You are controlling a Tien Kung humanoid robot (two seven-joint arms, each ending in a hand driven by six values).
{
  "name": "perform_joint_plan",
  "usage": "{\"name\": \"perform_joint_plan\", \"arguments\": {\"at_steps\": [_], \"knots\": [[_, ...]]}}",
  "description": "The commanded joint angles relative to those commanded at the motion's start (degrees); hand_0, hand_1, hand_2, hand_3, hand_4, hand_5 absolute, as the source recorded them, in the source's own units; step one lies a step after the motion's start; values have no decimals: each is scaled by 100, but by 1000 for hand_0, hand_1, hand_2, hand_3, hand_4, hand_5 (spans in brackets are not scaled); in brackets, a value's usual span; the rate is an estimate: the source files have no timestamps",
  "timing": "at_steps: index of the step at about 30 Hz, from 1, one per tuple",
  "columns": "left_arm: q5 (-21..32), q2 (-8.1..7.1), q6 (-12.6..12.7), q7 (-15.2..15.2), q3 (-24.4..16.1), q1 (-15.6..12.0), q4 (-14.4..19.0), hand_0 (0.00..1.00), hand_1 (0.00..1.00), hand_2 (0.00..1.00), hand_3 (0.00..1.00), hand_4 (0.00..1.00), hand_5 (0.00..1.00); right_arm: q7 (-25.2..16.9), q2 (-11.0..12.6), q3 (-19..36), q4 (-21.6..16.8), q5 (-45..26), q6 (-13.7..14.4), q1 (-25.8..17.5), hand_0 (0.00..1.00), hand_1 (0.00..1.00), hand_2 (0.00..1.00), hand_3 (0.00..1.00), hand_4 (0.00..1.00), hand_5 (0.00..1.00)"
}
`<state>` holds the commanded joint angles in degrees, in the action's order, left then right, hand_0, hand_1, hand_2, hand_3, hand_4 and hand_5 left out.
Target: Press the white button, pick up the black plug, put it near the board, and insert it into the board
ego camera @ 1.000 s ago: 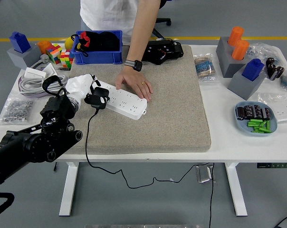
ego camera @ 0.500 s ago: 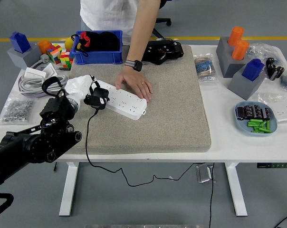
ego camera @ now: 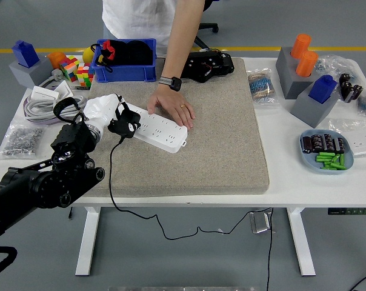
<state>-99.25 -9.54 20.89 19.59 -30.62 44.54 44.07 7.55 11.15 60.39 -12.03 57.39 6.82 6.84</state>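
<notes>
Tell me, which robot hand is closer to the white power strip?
The left robot hand: it holds the black plug at the power strip's left end. The right robot hand isn't in view.

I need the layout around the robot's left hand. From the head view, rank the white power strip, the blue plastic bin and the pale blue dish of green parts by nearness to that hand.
1. White power strip: right beside the left hand, on the grey pad.
2. Blue plastic bin: behind the hand, at the table's far edge.
3. Pale blue dish of green parts: far across the table, on its right side.

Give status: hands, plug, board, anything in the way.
Left hand shut on black plug, at the near end of the white board. Right hand out of view. Person's hand pressing on board's far edge.
</notes>
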Motion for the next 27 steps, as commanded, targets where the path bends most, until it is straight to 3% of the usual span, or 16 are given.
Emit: {"name": "perform_joint_plan", "arguments": {"at_steps": [8,27], "knots": [[-45,-2,83,-70,6,30,-41,327,306,292,555,778,2,-6,-1,20,0,-2,5,15,797,771,799,775,802,598],[-122,12,15,-27,228,101,-253,335,322,302,560,770,2,-12,1,-6,-3,-17,12,20,796,769,799,775,801,594]]}}
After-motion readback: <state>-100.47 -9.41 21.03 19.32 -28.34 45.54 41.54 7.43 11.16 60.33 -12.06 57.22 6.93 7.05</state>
